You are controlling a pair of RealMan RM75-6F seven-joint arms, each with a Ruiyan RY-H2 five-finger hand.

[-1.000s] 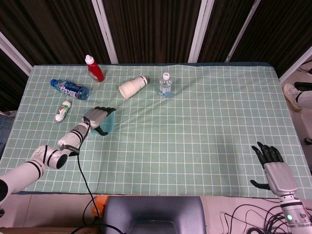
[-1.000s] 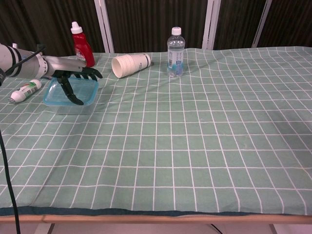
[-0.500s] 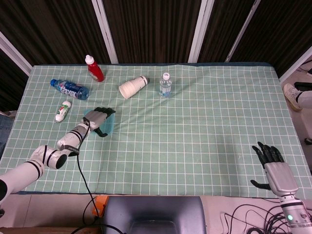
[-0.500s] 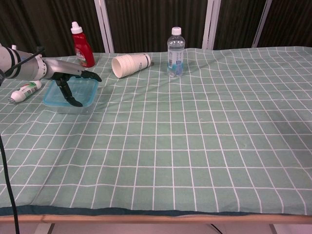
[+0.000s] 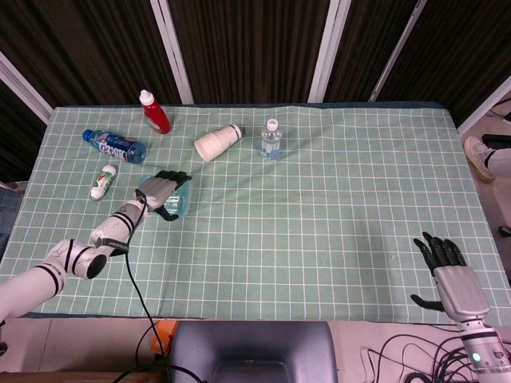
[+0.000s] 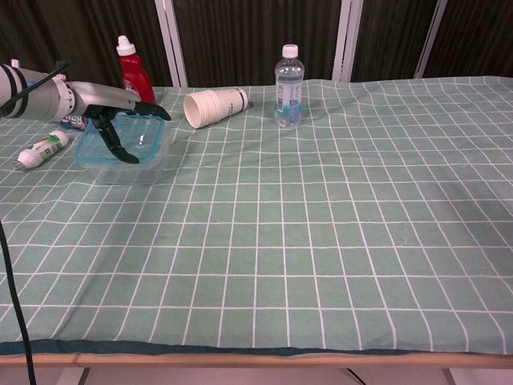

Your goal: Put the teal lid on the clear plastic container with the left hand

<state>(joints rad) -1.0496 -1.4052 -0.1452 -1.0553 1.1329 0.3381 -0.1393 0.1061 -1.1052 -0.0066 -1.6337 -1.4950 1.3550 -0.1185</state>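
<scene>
The left hand [image 6: 112,128] seems to hold the teal lid [image 6: 120,148] over the clear plastic container [image 6: 152,164]; right hand [image 5: 447,275] open, holding nothing.

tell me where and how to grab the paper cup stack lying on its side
Grip the paper cup stack across its round middle, coming down from above. It lies tipped over, open mouth facing the left hand, so the side wall faces up. This is a judgement.
</scene>
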